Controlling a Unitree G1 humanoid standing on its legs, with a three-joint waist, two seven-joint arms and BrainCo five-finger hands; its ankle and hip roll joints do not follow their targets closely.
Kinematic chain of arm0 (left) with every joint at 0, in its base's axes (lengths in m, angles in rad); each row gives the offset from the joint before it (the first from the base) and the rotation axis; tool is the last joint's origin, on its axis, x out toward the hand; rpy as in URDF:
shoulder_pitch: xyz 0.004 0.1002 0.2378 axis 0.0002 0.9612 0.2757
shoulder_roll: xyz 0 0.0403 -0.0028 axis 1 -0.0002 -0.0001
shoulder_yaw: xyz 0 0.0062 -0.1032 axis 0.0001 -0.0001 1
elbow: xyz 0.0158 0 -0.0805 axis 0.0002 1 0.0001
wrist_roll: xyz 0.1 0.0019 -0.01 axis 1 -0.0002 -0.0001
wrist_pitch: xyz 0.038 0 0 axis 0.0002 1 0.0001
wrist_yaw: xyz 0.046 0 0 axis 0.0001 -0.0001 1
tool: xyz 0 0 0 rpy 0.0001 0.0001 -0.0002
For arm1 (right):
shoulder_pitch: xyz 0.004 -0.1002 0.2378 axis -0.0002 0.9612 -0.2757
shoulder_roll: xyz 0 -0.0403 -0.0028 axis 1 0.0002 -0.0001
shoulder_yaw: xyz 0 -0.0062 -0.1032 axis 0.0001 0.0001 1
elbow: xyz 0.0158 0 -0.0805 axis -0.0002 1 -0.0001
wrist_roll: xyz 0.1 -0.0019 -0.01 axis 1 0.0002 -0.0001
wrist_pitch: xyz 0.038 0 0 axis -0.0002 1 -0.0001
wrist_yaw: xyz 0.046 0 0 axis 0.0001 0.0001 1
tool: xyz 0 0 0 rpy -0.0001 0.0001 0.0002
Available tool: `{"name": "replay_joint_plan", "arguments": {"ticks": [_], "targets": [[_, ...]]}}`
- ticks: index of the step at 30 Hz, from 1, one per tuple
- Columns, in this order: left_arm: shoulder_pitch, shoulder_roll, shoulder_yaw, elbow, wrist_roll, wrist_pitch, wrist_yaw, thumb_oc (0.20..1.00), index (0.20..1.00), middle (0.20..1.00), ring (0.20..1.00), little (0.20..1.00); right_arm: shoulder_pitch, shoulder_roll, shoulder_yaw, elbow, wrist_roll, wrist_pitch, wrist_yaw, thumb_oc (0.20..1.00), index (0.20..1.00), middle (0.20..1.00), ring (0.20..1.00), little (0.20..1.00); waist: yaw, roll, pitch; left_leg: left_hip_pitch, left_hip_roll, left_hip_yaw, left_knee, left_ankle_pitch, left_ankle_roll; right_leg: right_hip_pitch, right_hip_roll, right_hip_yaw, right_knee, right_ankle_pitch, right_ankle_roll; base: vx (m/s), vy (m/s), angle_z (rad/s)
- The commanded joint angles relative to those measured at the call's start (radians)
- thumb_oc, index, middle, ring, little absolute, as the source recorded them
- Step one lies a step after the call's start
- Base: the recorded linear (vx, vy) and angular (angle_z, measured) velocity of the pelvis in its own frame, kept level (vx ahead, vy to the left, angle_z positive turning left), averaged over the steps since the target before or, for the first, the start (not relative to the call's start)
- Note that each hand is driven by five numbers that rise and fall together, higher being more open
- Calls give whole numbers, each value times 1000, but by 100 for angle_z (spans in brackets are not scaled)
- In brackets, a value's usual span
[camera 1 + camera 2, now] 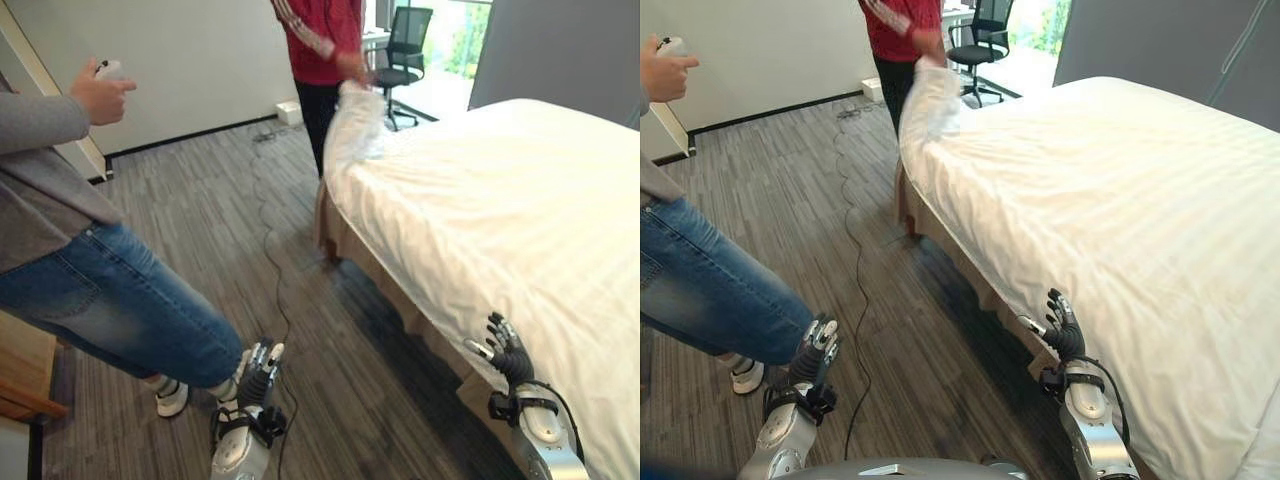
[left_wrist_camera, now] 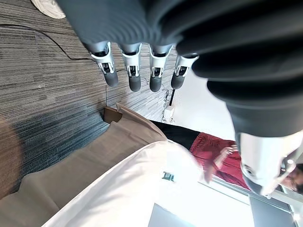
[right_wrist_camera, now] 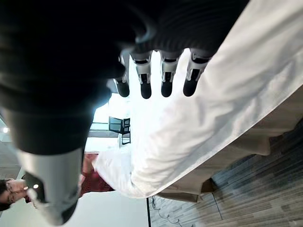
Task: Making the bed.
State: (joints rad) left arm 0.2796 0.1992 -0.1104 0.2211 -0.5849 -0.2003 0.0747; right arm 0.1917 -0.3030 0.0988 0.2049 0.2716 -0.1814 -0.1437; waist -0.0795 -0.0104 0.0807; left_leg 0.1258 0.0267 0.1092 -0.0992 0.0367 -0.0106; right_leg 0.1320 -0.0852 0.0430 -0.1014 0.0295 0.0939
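Grey plank floor (image 1: 200, 200); white duvet (image 1: 500, 200) covers the bed. Right hand (image 1: 508, 352), at five o'clock, fingers relaxed, poised to tug; left hand (image 1: 258, 375) idle, fingers straight.

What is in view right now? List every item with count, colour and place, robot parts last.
bed: one, white striped cover, tan base, on the right.
office chair: one, black, far behind the bed's corner.
cable: one, dark, along the grey wood floor.
person in red top: one, holding the cover's far corner.
person in jeans: one, at left, holding a small white device.
left hand: open, over the floor.
right hand: open, at the bed's near edge.
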Motion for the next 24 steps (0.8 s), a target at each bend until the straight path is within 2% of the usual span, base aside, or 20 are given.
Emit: {"name": "replay_joint_plan", "arguments": {"ticks": [1,13,14,15,17,18,19,22,24], "targets": [[-31,17,31,-14,-9,-49,-7,1000,1000,1000,1000,1000,-53,-21,27,-23,-53,-40,19,1000,1000,1000,1000,1000,-1,-14,-4,39,7,-48,33,-92,1,-64,-19,-1,81,-12,30,-3,-6,-5],[-52,19,14,-9,-13,-47,-13,1000,1000,1000,1000,1000,-50,-10,18,-2,55,-46,46,1000,1000,1000,1000,1000,-13,-10,-10,42,10,-41,35,-90,-2,-69,-18,3,95,-14,31,-7,1,-4],[-131,89,40,-44,0,-36,-17,1000,1000,1000,1000,1000,-142,-68,-17,-53,159,-11,76,1000,1000,1000,1000,1000,57,-66,93,-206,52,17,307,-59,-36,-91,-17,-128,133,-70,-7,0,0,0],[-132,79,28,-38,-16,-31,-22,1000,1000,1000,1000,1000,-135,-55,-11,-58,157,-11,69,1000,1000,1000,1000,1000,48,-45,76,-164,55,32,216,-42,-32,-85,2,-141,127,-79,-7,-11,43,-5],[-130,70,2,-15,-7,-24,-27,1000,1000,1000,1000,1000,-131,-52,-5,-43,141,-8,66,1000,1000,1000,1000,1000,41,-36,59,-153,42,7,189,-34,-26,-86,7,-148,122,-79,-6,-9,32,8],[-144,74,-19,-12,8,-17,-23,1000,1000,1000,1000,1000,-141,-36,8,-39,192,-16,61,1000,1000,1000,1000,1000,36,-29,48,-145,25,-36,164,-30,-25,-84,9,-150,117,-74,-9,-24,14,19],[-141,83,-24,-22,25,-19,-36,1000,1000,1000,1000,1000,-133,-25,45,-43,227,-8,126,1000,1000,1000,1000,1000,32,-29,38,-125,25,-34,141,-25,-25,-75,7,-154,113,-74,-7,-31,14,18],[-132,85,-9,-17,15,-21,-44,1000,1000,1000,1000,1000,-133,-80,92,-42,127,18,161,1000,1000,1000,1000,1000,41,-30,33,-111,27,-42,132,-27,-20,-66,7,-152,118,-82,-13,5,-6,3],[-125,78,0,-17,-5,-20,-39,1000,1000,1000,1000,1000,-134,-88,94,-57,127,17,167,1000,1000,1000,1000,1000,45,-31,38,-111,29,-45,139,-28,-20,-62,6,-155,122,-86,-15,19,-11,7]]}}
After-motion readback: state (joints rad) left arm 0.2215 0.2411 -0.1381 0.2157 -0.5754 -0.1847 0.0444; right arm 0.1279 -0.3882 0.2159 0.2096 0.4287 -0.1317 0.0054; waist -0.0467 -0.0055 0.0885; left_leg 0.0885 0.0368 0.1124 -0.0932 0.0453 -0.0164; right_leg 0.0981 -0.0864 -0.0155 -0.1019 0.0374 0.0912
